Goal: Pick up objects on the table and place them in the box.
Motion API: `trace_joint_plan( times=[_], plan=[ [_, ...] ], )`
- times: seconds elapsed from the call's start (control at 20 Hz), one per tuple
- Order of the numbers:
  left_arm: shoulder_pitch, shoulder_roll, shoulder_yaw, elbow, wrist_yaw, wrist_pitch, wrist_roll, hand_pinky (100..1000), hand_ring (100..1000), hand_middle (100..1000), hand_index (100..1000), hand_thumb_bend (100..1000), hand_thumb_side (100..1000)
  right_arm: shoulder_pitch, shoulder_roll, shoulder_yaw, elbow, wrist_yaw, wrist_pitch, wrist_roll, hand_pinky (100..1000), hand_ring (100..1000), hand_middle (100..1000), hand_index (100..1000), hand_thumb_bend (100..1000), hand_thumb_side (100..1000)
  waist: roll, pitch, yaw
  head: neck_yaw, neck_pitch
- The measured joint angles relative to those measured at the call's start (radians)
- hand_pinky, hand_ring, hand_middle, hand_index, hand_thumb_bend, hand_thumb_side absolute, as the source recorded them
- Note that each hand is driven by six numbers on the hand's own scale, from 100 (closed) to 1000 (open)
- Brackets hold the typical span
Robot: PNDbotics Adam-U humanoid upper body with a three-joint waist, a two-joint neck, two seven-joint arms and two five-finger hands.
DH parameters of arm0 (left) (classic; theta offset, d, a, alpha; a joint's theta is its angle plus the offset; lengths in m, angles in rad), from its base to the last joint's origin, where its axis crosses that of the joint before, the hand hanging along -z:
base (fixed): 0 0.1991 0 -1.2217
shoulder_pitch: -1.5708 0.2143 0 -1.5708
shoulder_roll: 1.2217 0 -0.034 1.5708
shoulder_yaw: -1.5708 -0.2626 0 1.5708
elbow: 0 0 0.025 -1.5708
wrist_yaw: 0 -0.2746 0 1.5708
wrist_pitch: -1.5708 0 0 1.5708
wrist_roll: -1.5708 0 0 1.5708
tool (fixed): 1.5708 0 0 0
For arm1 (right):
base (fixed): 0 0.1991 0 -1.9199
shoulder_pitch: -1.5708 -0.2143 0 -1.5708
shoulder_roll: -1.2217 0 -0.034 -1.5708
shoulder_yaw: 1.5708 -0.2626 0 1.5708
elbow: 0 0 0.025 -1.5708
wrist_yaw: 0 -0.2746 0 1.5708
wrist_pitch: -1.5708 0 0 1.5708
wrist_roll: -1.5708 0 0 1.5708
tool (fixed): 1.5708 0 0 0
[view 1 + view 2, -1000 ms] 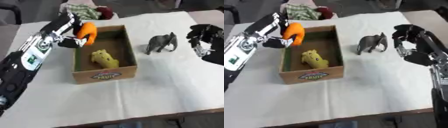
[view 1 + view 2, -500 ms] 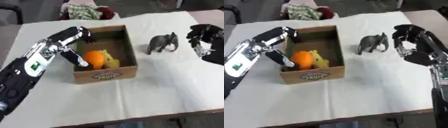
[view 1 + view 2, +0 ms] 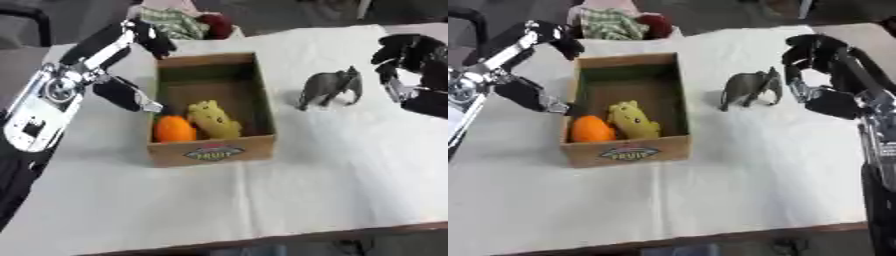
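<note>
Robot's left hand (image 3: 122, 60) spread open and empty over the left wall of the open brown cardboard box (image 3: 211, 150), fingers bent; inside the box, a round orange fruit (image 3: 173, 129) at front left touching a yellow soft toy (image 3: 213, 119); grey plastic elephant (image 3: 329, 88) upright on the white tablecloth (image 3: 289, 195) right of the box; right hand (image 3: 824, 65) beside it, fingers curled, holding nothing.
</note>
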Motion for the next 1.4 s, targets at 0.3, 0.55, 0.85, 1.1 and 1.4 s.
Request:
trace_joint_plan(
  times=[0.3, 0.55, 0.85, 1.1, 1.4],
  plan=[
    [0.058, 0.003, 0.041, -0.053, 0.103, 0.076, 0.061, 710, 572, 543, 688, 590, 110, -0.05, -0.045, 0.015, 0.081, 0.036, -0.011, 0.007, 699, 764, 718, 847, 100, 165, -0.027, -0.001, 0.054, -0.015, 0.0],
    [0.18, -0.012, 0.137, -0.091, 0.183, 0.124, 0.128, 709, 566, 536, 683, 570, 129, -0.173, -0.151, 0.052, 0.193, 0.106, 0.036, 0.06, 772, 843, 796, 882, 100, 238, -0.035, -0.002, 0.082, -0.035, 0.0],
    [0.298, -0.032, 0.187, -0.172, 0.246, 0.145, 0.174, 708, 563, 532, 681, 565, 134, -0.291, -0.197, 0.103, 0.347, 0.2, 0.044, 0.102, 784, 856, 801, 891, 100, 301, -0.042, -0.002, 0.096, -0.044, -0.007],
    [0.309, -0.034, 0.198, -0.196, 0.257, 0.157, 0.186, 708, 563, 532, 681, 563, 134, -0.315, -0.193, 0.118, 0.485, 0.285, -0.001, 0.077, 785, 857, 800, 892, 100, 309, -0.042, -0.002, 0.096, -0.05, -0.008],
    [0.315, -0.042, 0.199, -0.2, 0.264, 0.161, 0.188, 708, 561, 530, 681, 559, 137, -0.332, -0.185, 0.135, 0.637, 0.378, -0.075, 0.006, 794, 865, 809, 897, 100, 360, -0.042, -0.002, 0.095, -0.051, -0.008]
  ],
)
